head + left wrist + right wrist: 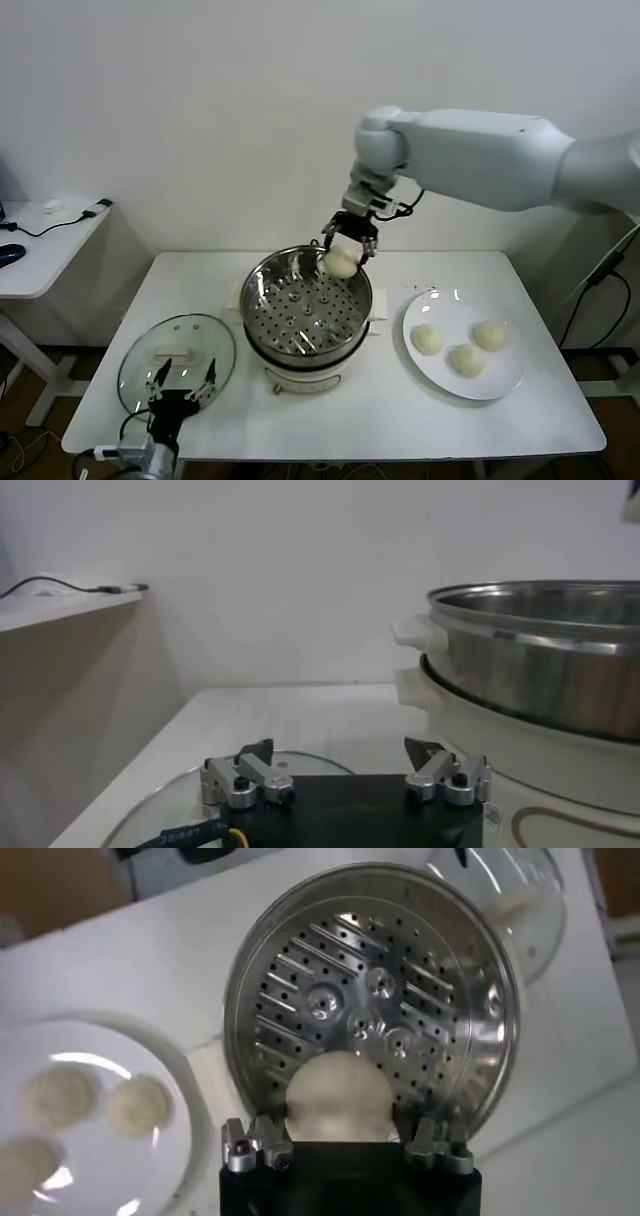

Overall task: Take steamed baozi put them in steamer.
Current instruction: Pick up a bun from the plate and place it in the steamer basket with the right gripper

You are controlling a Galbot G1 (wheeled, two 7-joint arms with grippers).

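Note:
My right gripper [345, 252] is shut on a cream-white baozi [341, 262] and holds it above the far right rim of the steamer [262, 296]. In the right wrist view the held baozi [336, 1096] hangs over the steamer's bare perforated tray [365, 1013]. Three more baozi [428, 339] [467, 359] [490, 335] lie on the white plate [505, 382] to the steamer's right. My left gripper [183, 383] is open and empty, parked over the glass lid at the table's front left; it also shows in the left wrist view [345, 760].
The glass lid [143, 350] with a white handle lies flat left of the steamer. A side desk [40, 250] with cables stands at the far left. The steamer's wall [550, 665] and cream base rise close to the left gripper.

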